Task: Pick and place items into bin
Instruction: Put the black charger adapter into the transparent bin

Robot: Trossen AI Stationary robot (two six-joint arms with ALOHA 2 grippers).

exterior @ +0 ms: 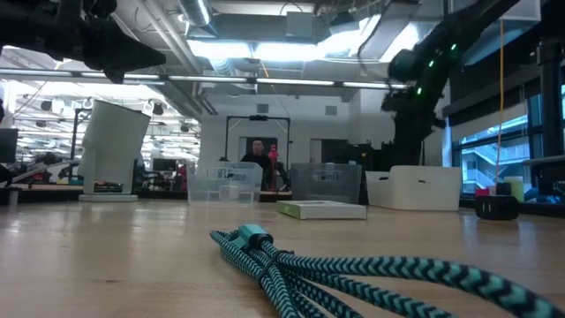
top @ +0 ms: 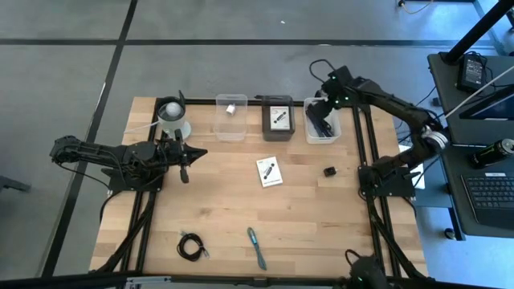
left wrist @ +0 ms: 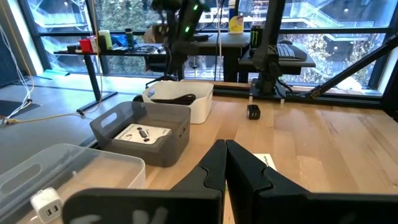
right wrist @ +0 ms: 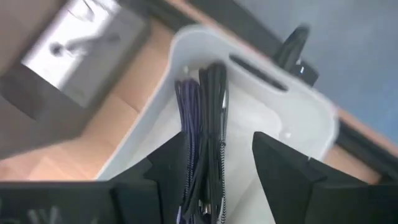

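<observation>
The right hand point(right wrist: 217, 168) hangs open, holding nothing, over the white plastic bin point(top: 323, 120) where dark cables point(right wrist: 205, 124) lie; the left hand point(top: 186, 154) is closed tight above the wooden counter point(top: 305, 217).

Three bins in a row at the bench's 12 o'clock edge. Clear bin point(top: 231, 117) holding a small white block point(top: 230, 110). Grey bin point(top: 279, 118) holding a white card point(top: 279, 119) with a black part. White bin point(top: 322, 121) holding dark cables point(right wrist: 202, 134), black and purple, lying lengthwise. Second card point(top: 270, 172) flat at centre. Small black part point(top: 329, 171) at 3 o'clock. Teal cable point(top: 256, 247) at 6 o'clock, coiled black cable point(top: 190, 246) at 7 o'clock.
</observation>
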